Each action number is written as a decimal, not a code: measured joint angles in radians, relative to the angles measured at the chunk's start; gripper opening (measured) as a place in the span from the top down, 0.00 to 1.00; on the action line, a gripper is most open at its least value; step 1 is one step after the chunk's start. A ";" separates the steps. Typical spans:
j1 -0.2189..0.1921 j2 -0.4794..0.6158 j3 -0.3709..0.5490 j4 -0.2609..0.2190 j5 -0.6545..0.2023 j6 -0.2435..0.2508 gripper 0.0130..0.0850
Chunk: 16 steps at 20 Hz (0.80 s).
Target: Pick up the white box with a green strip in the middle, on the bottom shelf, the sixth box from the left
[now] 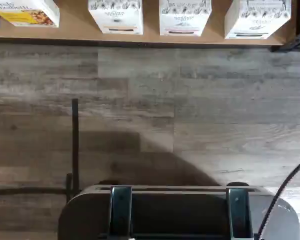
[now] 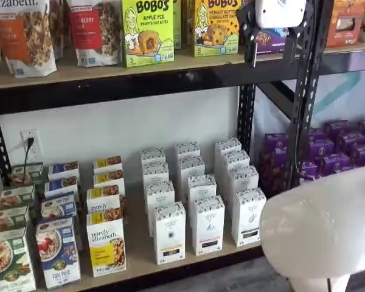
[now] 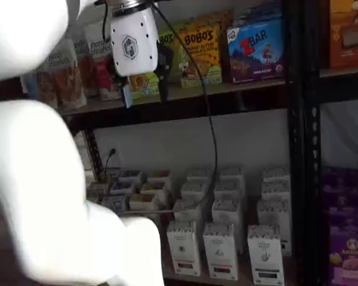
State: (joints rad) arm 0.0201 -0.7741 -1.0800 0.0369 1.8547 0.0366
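White box [image 2: 249, 217], green strip, upright, front row, bottom shelf [image 2: 143, 255]

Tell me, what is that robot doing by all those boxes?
A white robot arm is getting ready to fetch a box. Its hand hangs up high by the snack shelf, open and holding nothing. The box it wants, white with a green strip, stands at the front of the bottom shelf, at the end of a row of white boxes. Nothing has been touched yet.
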 joint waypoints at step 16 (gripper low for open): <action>-0.044 -0.035 0.286 -0.063 -0.288 -0.049 0.00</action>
State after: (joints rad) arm -0.0242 -0.8086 -0.7941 -0.0262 1.5662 -0.0125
